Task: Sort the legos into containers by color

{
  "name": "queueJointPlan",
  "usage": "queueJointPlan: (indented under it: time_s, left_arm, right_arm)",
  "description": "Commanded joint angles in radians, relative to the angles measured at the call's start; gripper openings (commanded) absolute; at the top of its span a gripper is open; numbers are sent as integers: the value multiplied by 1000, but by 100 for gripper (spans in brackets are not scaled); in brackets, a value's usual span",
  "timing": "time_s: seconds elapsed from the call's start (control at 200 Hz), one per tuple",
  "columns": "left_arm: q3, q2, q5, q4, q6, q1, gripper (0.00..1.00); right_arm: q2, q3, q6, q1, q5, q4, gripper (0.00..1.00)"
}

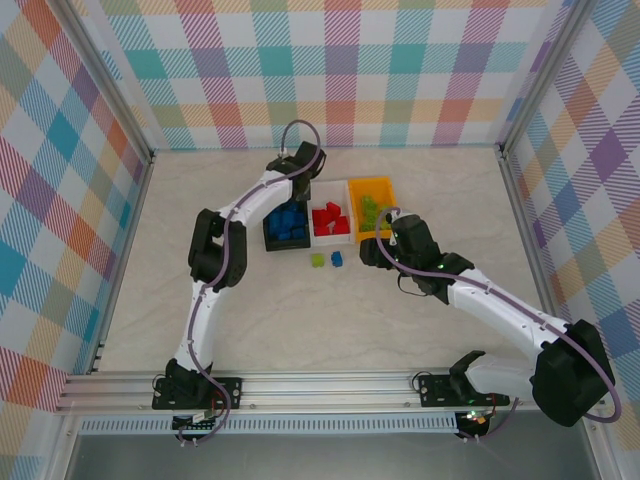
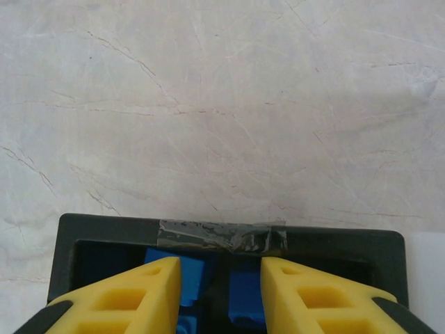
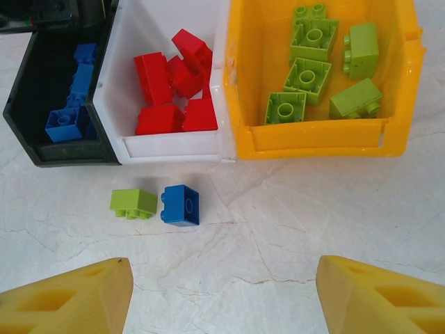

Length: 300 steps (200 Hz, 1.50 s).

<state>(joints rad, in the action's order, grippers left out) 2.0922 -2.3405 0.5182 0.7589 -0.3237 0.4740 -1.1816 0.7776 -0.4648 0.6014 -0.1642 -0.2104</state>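
Three containers stand side by side. The black bin [image 3: 42, 149] holds blue legos [image 3: 64, 124], the white bin [image 3: 170, 147] holds red legos [image 3: 154, 76], and the orange bin [image 3: 316, 139] holds lime green legos [image 3: 306, 75]. On the table in front of the bins lie a loose green lego [image 3: 133, 203] and a loose blue lego [image 3: 181, 205], side by side. My left gripper [image 2: 221, 292] hovers over the black bin [image 2: 104, 229], its jaws slightly apart above blue legos [image 2: 247, 296], gripping nothing. My right gripper [image 3: 224, 292] is wide open over bare table, to the right of the two loose legos.
The row of bins [image 1: 330, 238] sits mid-table, with both arms reaching in from the near edge. Checked walls close in the left, right and back. The marbled tabletop [image 1: 450, 200] is bare to the sides of the bins and behind them.
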Motion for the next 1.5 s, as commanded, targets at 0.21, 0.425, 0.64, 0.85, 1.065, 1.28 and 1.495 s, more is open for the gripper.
queueJointPlan:
  time_s: [0.21,0.425,0.64,0.85,1.065,1.28,1.495]
  left_arm:
    - [-65,135,-61,-15,-29,-5,39]
    - [-436,483,-171,-218,-141,41,70]
    - [-785,779,-203,-321,-223,156,100]
    - [-1097,1028,-225,-357,-337,213,100]
    - [-1333,1213,-229,-349,-432,214,100]
    - [-1410,1314,-205,-291,-459,213,100]
    - [-1422,1362,-168,-249,-454,214,100]
  right_arm:
    - [-18,-4,-8,0,60,4,72]
    - [-179,16,-2,45,85,60,72]
    - [-378,105,12,80,72,116,69]
    - [-498,195,36,87,86,129,65]
    - [-592,261,45,91,83,122,61]
    - [-665,310,48,90,66,114,53]
    - [-679,314,55,93,71,115,34]
